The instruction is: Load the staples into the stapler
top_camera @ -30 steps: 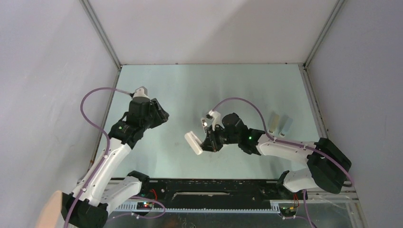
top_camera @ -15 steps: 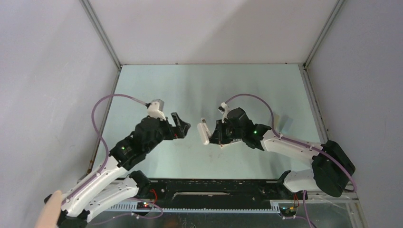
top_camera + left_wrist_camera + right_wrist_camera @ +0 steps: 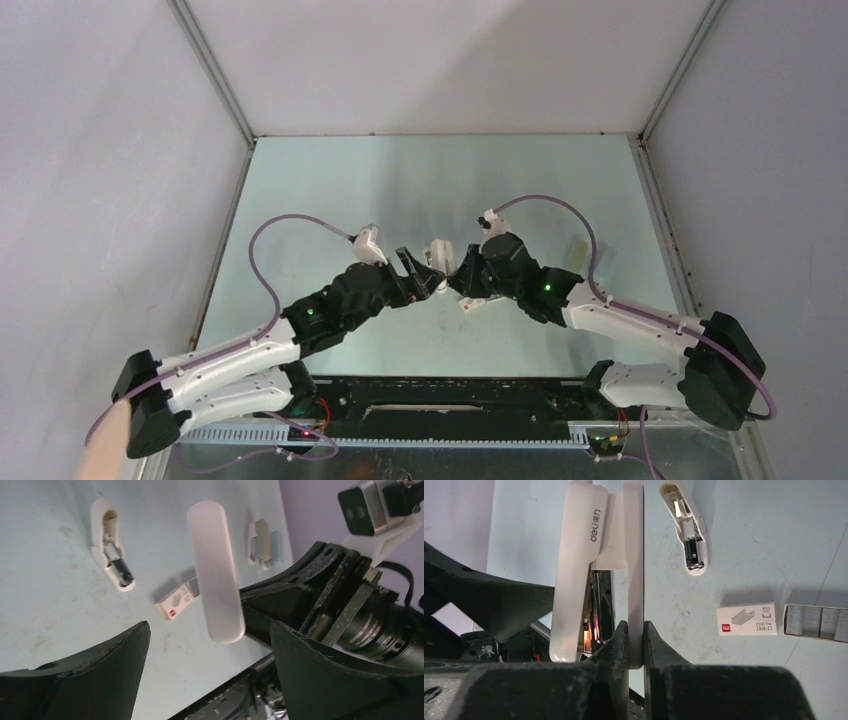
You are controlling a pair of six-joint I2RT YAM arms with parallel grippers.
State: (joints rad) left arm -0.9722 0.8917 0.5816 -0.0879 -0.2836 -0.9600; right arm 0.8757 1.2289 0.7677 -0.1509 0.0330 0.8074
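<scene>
white stapler aloft; small white staples box flat, grey tray alongside

Stapler bars reach to staples; right arm crowds beside.

The stapler hung between the left gripper and right gripper, above the table. On the table the box lay just beside its tray, a small stapler nearby.

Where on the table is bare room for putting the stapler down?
Bare: the far half of the table, up to the back wall. Crowded: under the right gripper, around the staple box and staple tray, and by the small staplers.
</scene>
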